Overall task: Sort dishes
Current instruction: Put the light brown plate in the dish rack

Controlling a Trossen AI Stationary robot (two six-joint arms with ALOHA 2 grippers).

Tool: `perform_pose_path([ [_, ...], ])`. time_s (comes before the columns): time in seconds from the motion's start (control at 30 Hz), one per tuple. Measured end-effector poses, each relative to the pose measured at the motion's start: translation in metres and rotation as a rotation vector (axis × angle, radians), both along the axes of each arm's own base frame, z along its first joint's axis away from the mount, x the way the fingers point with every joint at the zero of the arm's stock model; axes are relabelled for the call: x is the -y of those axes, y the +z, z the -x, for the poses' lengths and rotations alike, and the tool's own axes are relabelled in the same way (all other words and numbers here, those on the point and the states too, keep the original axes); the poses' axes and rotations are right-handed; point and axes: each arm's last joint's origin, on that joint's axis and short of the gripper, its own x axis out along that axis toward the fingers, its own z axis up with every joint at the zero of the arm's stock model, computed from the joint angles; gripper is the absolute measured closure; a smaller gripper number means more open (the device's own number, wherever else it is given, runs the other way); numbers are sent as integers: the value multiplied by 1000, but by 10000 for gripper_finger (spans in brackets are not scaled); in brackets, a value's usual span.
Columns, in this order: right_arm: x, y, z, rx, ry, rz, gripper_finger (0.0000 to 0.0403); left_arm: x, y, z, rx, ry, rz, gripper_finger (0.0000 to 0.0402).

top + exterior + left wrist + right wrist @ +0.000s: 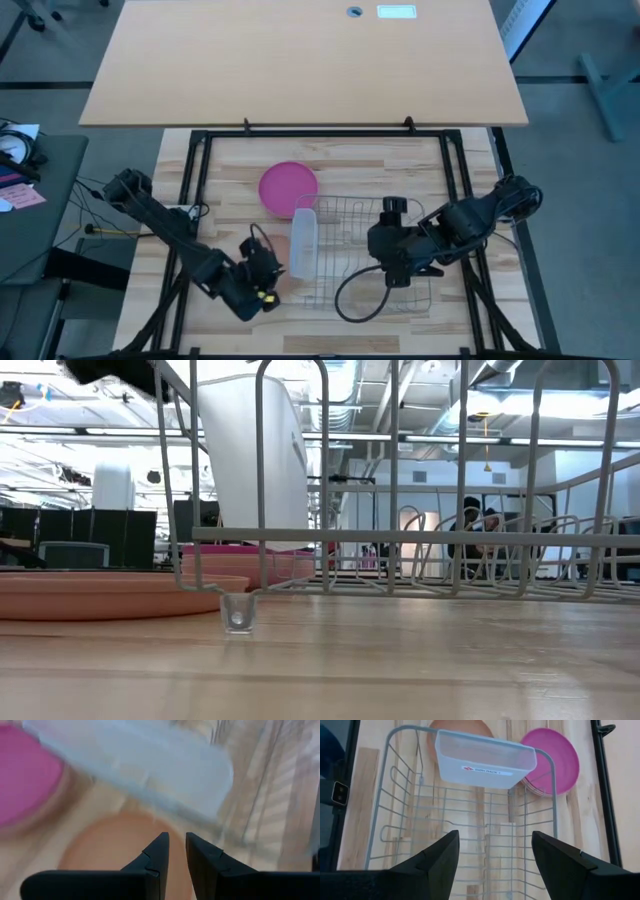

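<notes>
On the wooden table [340, 160], just beside the rack's left end, an orange-tan plate [460, 729] lies flat; from above only a sliver of it shows past the tray and the left arm. Low view shows it [110, 592] flat on the boards. Magenta plate [288, 187] lies farther back on the table, near the rack's far left corner, on top of at least one paler pink plate whose rim shows under it in the right wrist view [532, 787]. How many plates are in that stack, I cannot tell.

Translucent white tray [304, 240] stands on edge at the left end of the silver wire rack [370, 255], hung on or against the end wall; which, I cannot tell. No dishes visible on the rack floor.

Left gripper [177, 852] hovers over the orange-tan plate, fingers drawn close with a narrow gap, nothing between them. From above it [262, 262] sits just left of the tray.

Right gripper [492, 851] is over the rack's right half, fingers spread wide, holding nothing, pointing along the rack toward the tray. A black cable [355, 295] loops across the rack's near edge below that arm.

A person [470, 525] is visible far off in the room behind.
</notes>
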Motion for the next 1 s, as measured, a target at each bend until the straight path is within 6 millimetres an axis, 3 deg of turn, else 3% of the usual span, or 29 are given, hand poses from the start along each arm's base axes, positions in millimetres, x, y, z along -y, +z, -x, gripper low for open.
perform_pose_path([
  [0.2,-1,-5,-10,-3,21,22,147,20,-41,22,-124,-93,136,336],
  [0.3,1,-8,-14,-5,17,28,147,28,-57,22,-125,-146,177,318],
  [0.67,3,-26,-36,-49,-10,42,147,35,-88,17,-209,-240,51,170],
  [1.0,3,-31,-41,-67,4,59,147,27,-113,6,-329,-275,-37,166],
])
